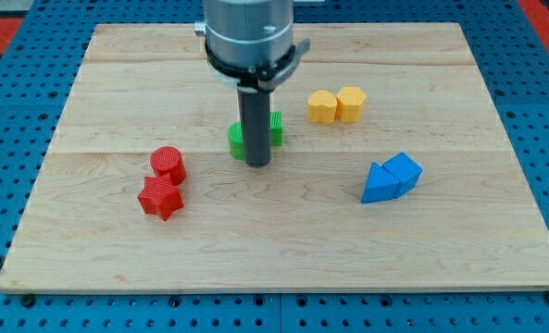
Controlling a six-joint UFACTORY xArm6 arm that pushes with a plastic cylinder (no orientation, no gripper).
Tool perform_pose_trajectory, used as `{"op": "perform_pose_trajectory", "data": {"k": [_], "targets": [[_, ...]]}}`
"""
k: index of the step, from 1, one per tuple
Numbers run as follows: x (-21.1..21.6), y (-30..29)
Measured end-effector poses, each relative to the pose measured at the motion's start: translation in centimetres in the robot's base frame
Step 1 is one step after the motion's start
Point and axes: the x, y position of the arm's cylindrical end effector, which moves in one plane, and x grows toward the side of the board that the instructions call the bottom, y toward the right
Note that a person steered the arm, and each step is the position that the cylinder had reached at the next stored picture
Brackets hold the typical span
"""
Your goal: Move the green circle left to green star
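My tip (257, 163) rests on the wooden board (274, 250) near its middle. The rod hides part of two green blocks. The green block (236, 141) at the rod's left edge looks like the green circle. The green block (276, 129) at the rod's right edge looks like the green star. Both are largely covered, so their shapes are hard to confirm. The tip sits just below them and between them, touching or nearly touching both.
A red cylinder (168, 164) and a red star (160, 197) sit at the view's left. Two yellow blocks (336, 104) sit at the upper right. Two blue blocks (391, 177) lie at the right. Blue pegboard surrounds the board.
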Motion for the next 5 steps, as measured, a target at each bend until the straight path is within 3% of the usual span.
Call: {"op": "perform_pose_trajectory", "data": {"k": [1,2,3,4,5], "targets": [[-0.6,0.1],[0.0,3.7],[-2.4,8.8],[-4.2,6.0],[-3.4,0.2]]}}
